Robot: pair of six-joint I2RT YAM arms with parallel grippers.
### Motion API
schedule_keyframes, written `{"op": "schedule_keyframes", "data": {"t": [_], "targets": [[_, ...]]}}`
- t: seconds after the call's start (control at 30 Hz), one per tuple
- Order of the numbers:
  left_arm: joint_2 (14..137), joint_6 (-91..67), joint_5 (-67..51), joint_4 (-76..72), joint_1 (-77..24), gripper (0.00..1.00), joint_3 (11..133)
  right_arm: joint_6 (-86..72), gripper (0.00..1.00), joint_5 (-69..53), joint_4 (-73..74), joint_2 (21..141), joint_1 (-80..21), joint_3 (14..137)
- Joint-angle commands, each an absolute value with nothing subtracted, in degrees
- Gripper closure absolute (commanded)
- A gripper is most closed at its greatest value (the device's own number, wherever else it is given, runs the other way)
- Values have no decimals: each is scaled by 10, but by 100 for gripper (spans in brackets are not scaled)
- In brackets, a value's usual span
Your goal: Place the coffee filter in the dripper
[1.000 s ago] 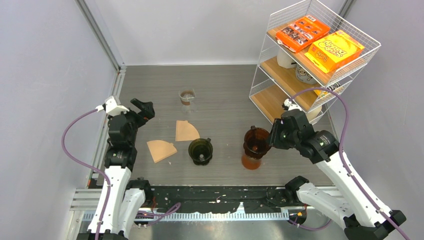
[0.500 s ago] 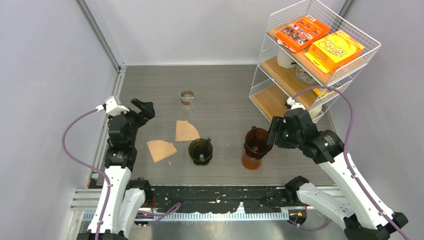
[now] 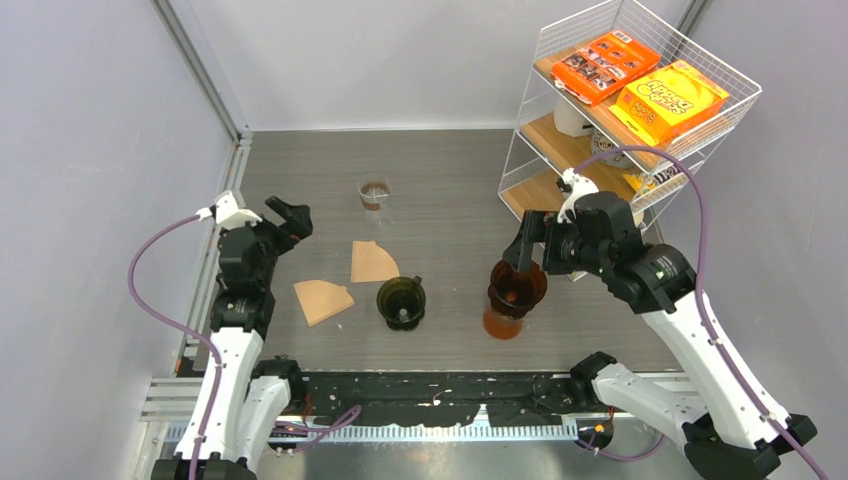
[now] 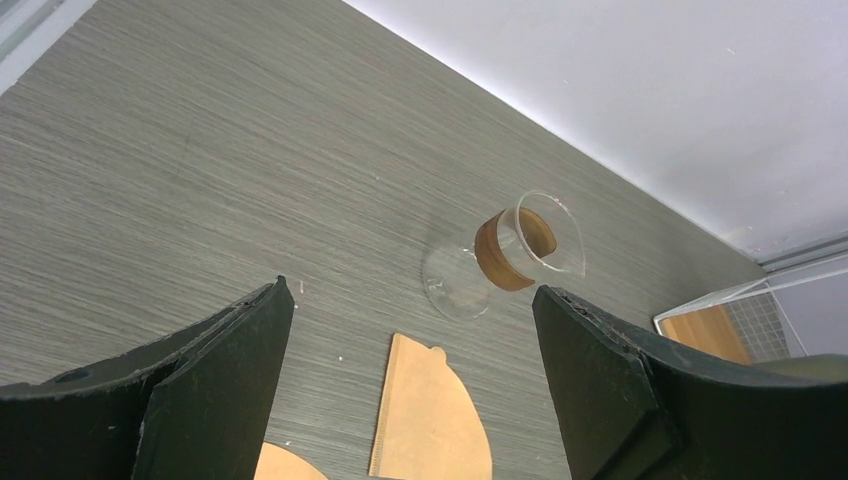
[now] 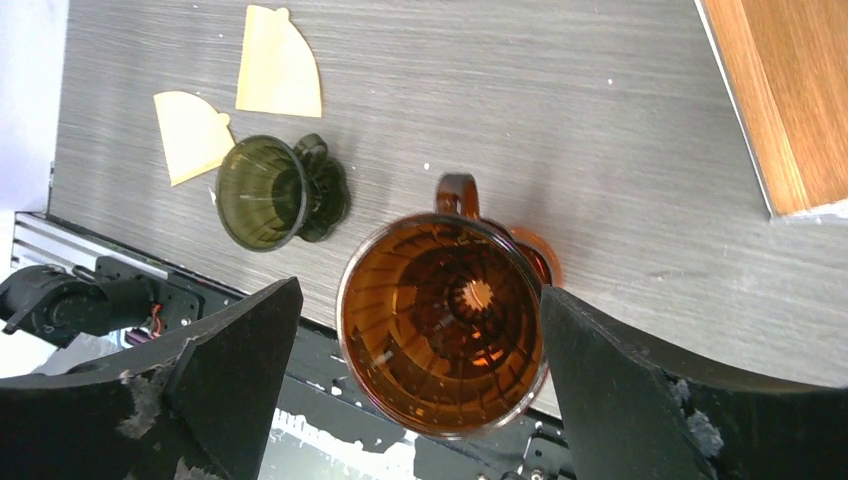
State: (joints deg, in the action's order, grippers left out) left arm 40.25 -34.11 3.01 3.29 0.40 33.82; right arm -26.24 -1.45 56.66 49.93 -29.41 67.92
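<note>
hovering above the ribbed amber dripper (image 5: 440, 320), my right gripper (image 5: 418, 290) gapes wide, empty — left gripper (image 4: 410, 290) likewise; two flat, fan-shaped tan paper filters (image 3: 372, 262) lie on the grainy table (image 3: 450, 200).

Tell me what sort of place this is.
Probably a robot test cell staged as a coffee corner: plain panel walls around the table, paper filters, a dark dripper and an amber dripper, a wire shelf of boxes.

Tabletop (image 3: 440, 170) of matt grey laminate with fine wood grain; coffee filter (image 3: 372, 262) and second filter (image 3: 322, 300) of flat, matt tan paper; amber dripper (image 5: 440, 325) glossy, translucent, ribbed inside; dark green dripper (image 5: 262, 190) equally glossy; clear glass beaker (image 4: 500, 255); white wire rack (image 3: 727, 112) with smooth wooden shelves (image 3: 562, 140).
</note>
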Motion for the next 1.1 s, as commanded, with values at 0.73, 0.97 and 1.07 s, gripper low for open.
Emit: {"op": "schedule_keyframes", "data": {"t": [0.73, 0.97, 1.07], "targets": [[485, -353, -61, 84, -3, 1, 409, -198, 4, 72, 226, 817, -408, 841], [579, -353, -188, 155, -7, 1, 439, -223, 5, -73, 179, 895, -360, 829], [623, -339, -170, 190, -37, 1, 448, -225, 5, -81, 173, 914, -360, 829]]}}
